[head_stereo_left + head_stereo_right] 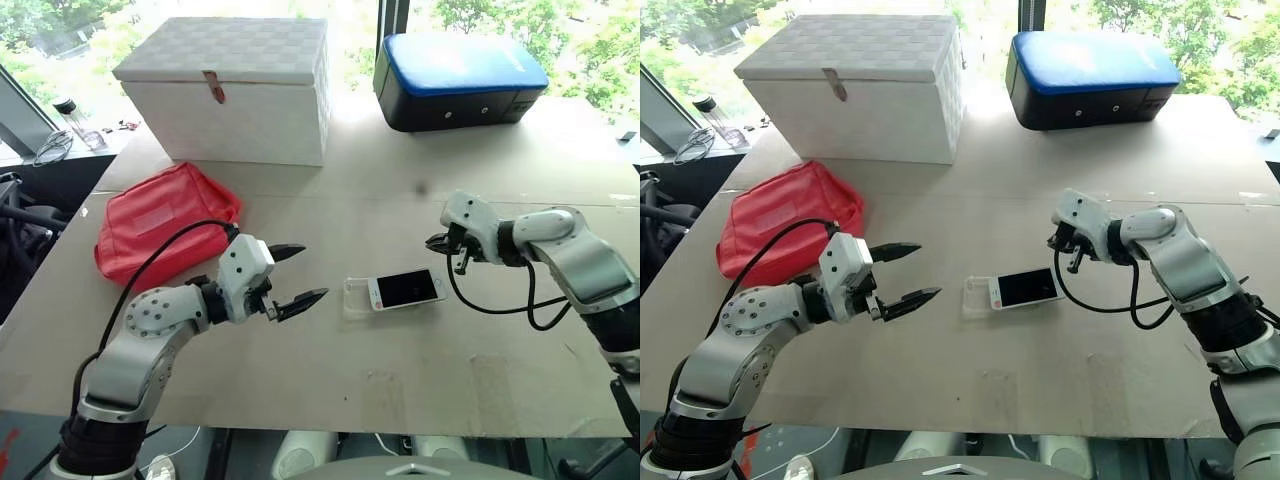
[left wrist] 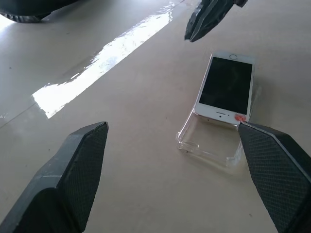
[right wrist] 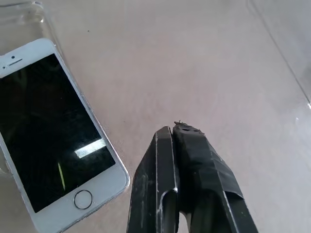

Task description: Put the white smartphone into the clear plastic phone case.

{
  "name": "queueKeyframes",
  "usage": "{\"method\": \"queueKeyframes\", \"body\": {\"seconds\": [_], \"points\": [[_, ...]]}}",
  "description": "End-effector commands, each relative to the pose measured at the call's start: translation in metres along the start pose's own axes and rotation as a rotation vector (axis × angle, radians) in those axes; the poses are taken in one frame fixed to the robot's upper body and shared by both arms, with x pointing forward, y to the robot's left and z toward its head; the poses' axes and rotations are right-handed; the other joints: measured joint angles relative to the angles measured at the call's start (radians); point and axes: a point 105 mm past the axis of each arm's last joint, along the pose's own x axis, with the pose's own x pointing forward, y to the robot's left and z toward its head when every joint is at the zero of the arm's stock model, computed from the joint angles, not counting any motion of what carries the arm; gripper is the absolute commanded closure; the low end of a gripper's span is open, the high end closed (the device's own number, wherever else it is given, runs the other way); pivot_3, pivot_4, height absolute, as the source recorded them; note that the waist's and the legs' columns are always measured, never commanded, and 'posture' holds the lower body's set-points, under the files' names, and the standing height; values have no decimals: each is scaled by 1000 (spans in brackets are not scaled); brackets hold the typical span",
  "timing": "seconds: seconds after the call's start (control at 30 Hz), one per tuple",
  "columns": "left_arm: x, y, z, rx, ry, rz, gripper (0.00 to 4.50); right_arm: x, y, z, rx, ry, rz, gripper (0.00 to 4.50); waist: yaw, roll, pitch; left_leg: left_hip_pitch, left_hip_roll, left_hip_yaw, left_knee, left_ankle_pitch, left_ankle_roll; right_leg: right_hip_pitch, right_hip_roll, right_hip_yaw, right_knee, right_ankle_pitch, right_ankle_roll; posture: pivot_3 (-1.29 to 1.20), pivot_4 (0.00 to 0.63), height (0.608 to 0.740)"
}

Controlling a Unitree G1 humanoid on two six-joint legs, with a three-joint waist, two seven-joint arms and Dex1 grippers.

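On the counter: one broad, flat, pale beige counter (image 1: 330, 370) carried everything; its surface was matte and smooth, with faint seams.
White smartphone: one white smartphone (image 1: 406, 289), a thin flat rectangle with rounded corners, a glossy dark screen, a white bezel and a round home button, lay face up near the middle of the counter. Its earpiece end rested partly in the case; the home-button end stuck out toward my right arm.
Clear plastic phone case: one clear plastic phone case (image 2: 209, 145), a thin transparent shell with a low rim and rounded corners, lay flat, its open half reaching past the phone toward my left arm.
Left claw: my left claw (image 1: 290, 276) hung released, its two black, tapered, cross-hatched fingers (image 2: 77, 170) spread wide and grasping nothing, pointing at the case from nearby without touching it.
Right claw: my right claw (image 3: 177, 133) was clenched, its two black fingers pressed together on nothing, just above the counter near the phone's home-button end and apart from it.
White box: one white box (image 1: 230, 90) with a woven-textured lid and a small latch stood at the far side.
Red pouch: one soft red fabric pouch (image 1: 160, 220) lay crumpled beyond my left arm.
Blue-topped case: one black case with a rounded blue top (image 1: 455, 75) sat at the far right.
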Motion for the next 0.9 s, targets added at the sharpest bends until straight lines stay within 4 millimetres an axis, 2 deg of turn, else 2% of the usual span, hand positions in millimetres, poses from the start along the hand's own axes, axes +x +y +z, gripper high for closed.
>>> {"method": "queueKeyframes", "body": {"seconds": [0.03, 0.17, 0.3, 0.7, 0.9], "points": [[-2, -2, 8, 25, -25, -3, 139, 3, -3, 1, -116, 23, 83, 4428, 0, 0, 1, 0, 0, 0, 0, 0, 0, 0, 0, 0, 0, 0, 0, 0, 150, 740], [-5, -4, 8, 25, -25, 2, 139, 2, 2, -5, -165, 54, 193, 4428, 0, 0, 2, 0, 0, 0, 0, 0, -1, 0, 0, 0, 0, 0, 0, 0, 150, 740], [-10, -6, 7, 20, -20, 7, 139, -2, 8, -2, -190, 38, 271, 4428, -1, 0, 2, 0, 0, 0, 0, -1, -2, 0, 0, 0, 0, 0, 0, 0, 150, 740], [-15, -6, 3, 18, -11, 17, 139, -5, 22, -1, -186, 17, 314, 4428, 9, 0, 2, 0, 0, -1, 0, -2, -2, 0, 0, 0, 0, 0, 0, 0, 150, 740], [-13, -4, 2, 27, -14, 5, 139, -10, 37, -5, -172, 16, 347, 4428, 12, 0, 3, 0, 0, -1, 0, -2, -2, 0, 0, 0, 0, 0, 0, 0, 150, 740]]}}
